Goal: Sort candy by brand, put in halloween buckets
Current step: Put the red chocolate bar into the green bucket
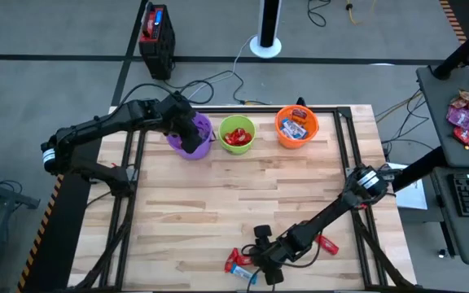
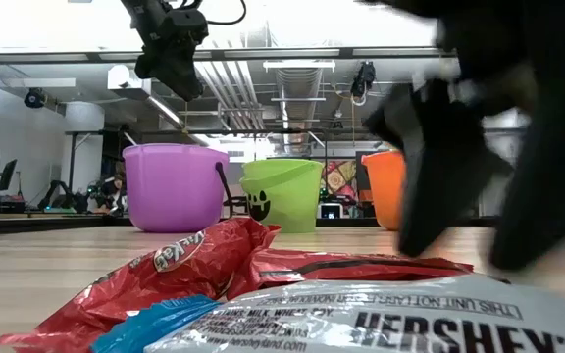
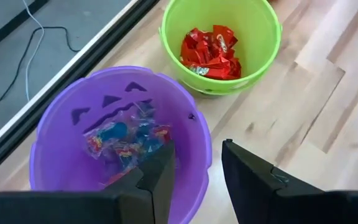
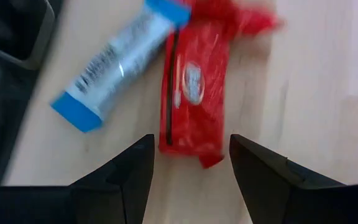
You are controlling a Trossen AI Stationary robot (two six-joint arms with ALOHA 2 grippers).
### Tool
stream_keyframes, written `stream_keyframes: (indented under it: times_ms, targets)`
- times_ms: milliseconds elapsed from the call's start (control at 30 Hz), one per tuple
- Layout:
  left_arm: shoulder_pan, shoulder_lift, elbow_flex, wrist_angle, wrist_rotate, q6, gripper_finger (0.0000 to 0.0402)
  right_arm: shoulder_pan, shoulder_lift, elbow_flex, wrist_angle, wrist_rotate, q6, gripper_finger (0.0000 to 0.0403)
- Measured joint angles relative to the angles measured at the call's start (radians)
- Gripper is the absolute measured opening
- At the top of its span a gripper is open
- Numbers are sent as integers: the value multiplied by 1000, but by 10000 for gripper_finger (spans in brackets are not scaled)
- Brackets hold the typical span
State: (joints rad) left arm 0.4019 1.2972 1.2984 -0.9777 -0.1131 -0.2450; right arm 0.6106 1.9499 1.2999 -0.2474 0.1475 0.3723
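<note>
"HERSHEY" reads on the blue-and-white bar wrapper (image 2: 361, 319) lying on the surface; the red wrapper's (image 2: 179, 265) lettering is unclear.

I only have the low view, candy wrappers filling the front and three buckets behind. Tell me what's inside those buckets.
Observer: The lime green bucket holds red-wrapped pieces.
Operator: And the purple one?
Observer: The purple bucket holds small clear twisted wrappers; the left gripper hovers open above its rim.
Operator: What is that dark blur on my right?
Observer: The right gripper, open above a red wrapper that lies beside a blue-and-white bar.
</note>
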Motion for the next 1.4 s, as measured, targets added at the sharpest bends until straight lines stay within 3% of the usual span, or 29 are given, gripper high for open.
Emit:
stream_keyframes:
  times_ms: [267, 733, 967, 1200, 1400]
  targets:
    - [0, 3, 0, -1, -9, 0, 117, -3, 59, 3, 20, -7, 36, 194]
    - [0, 5, -1, 1, -10, 18, 117, -46, 51, 2, 24, -77, 26, 40]
    - [-2, 2, -1, -18, -9, 41, 117, -74, -36, -3, -164, -75, 28, 29]
    - [-18, -26, -1, -37, -8, 53, 117, -201, -226, -3, -347, 7, -8, 28]
    - [-69, -75, -1, -101, 91, 75, 117, -444, -368, -1, -339, 82, -63, 27]
